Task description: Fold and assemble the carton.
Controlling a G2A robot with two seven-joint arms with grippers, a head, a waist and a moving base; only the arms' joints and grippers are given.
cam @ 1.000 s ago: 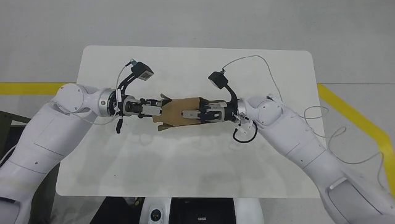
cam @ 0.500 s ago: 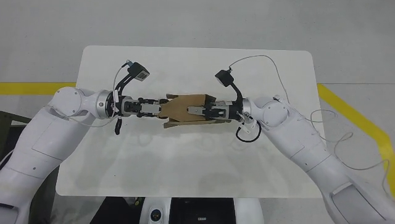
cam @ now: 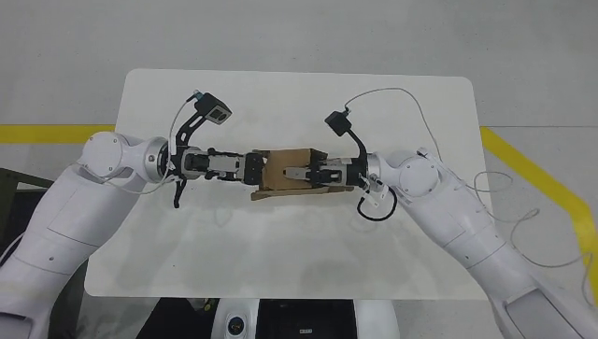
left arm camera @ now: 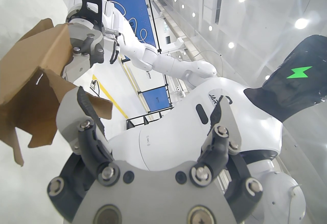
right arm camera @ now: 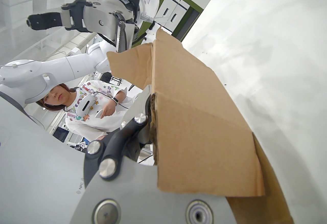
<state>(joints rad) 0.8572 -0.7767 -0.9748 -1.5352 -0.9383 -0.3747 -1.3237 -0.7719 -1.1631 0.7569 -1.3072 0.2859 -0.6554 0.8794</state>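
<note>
Two fingers of the left gripper [left arm camera: 151,94] stand spread wide in its own wrist view with nothing between them. The nearer one's ribbed pad sits right at a loose flap of the carton [left arm camera: 30,81], though I cannot tell whether they touch. Just past that flap the brown carton is half unfolded, its walls slanted and its flaps sticking out.

On its far side the right gripper [cam: 297,173] is pinched onto one wall. The right wrist view adds what the left one cannot: one finger [right arm camera: 146,107] pressed against the raw corrugated edge of that wall, with the cardboard hiding its partner. Beyond the carton there, the left gripper shows side-on. One black pad is held out in the air, and the toothed finger passes behind a flap.

From above, the carton sits between the two grippers over the middle of the white table [cam: 420,246], the arms coming in from either side. Whether it rests on the tabletop I cannot tell. A thin cable [cam: 397,90] arcs over the table's far right part. Farther off, a yellow line [cam: 37,134] runs along the grey floor.
</note>
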